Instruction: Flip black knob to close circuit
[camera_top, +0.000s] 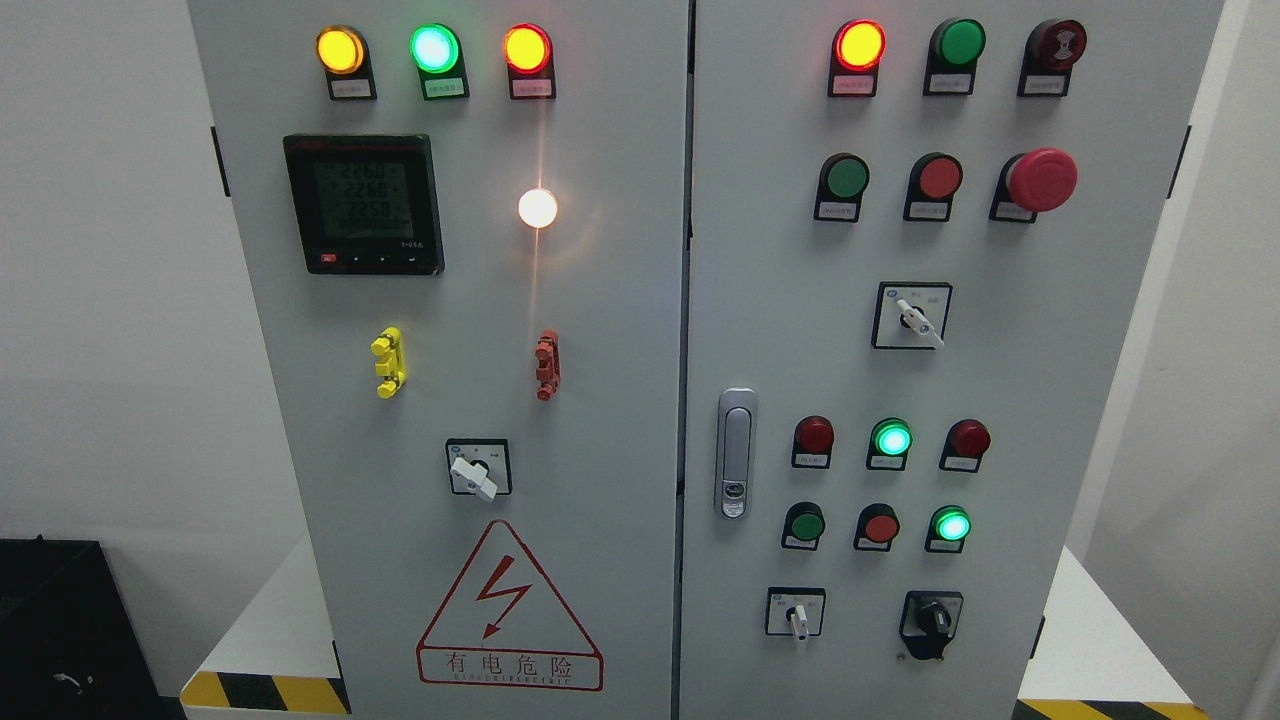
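The black knob (934, 622) sits at the lower right of the grey cabinet's right door (1060, 400), on a black plate, with its handle pointing roughly straight down. To its left a white rotary switch (798, 620) points down. Neither of my hands nor any arm shows in the head view.
Lit lamps: yellow (340, 50), green (434, 47) and red (526, 48) on the left door, a red one (860, 45) top right, two green ones (892, 440) lower right. A red mushroom stop button (1040, 180), a door latch (736, 452) and a digital meter (363, 204) stand out from the panel.
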